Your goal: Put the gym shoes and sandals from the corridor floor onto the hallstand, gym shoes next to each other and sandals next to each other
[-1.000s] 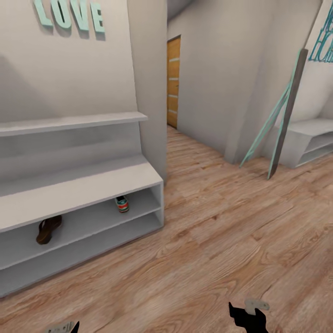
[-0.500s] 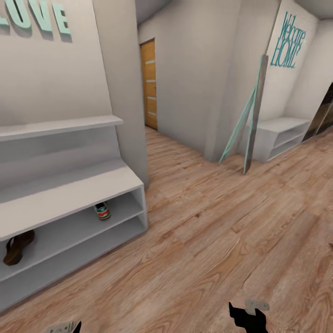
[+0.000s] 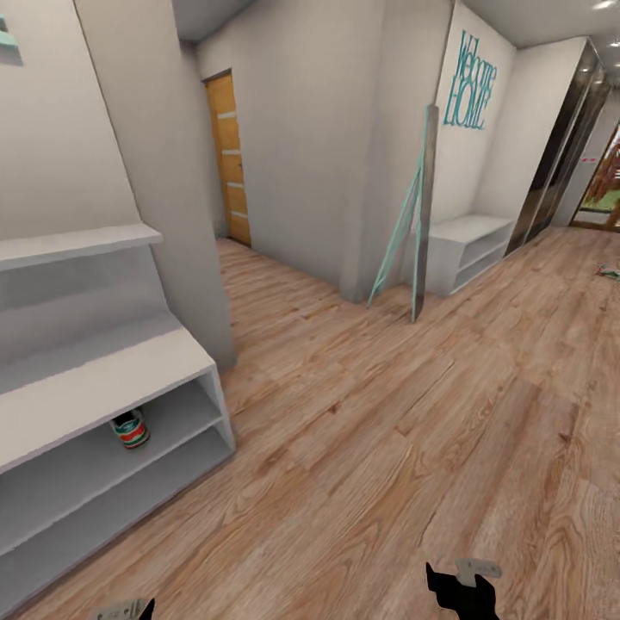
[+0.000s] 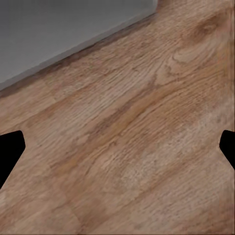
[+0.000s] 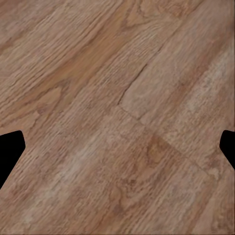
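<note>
In the head view, the hallstand (image 3: pixel 103 387) stands at the left, and one gym shoe (image 3: pixel 130 428) sits in its upper open compartment near the right end, heel outward, its long axis running back into the shelf. The corridor floor (image 3: pixel 370 448) stretches ahead and to the right, bare of shoes nearby; a small dark-and-green item (image 3: pixel 608 273) lies far off at the right edge, too small to identify. A leaning teal frame (image 3: pixel 412 224) and a second low white unit (image 3: pixel 465 245) stand against the far wall, well clear of the open path. The right gripper (image 3: pixel 462 590) shows at the bottom edge; any shoe lying to the right would likely fall to this arm. In the left wrist view, the left gripper (image 4: pixel 117 147) has its fingers spread wide over planks, with the hallstand's grey edge beside them. In the right wrist view, the fingers likewise stand apart, holding nothing, above bare wood.
</note>
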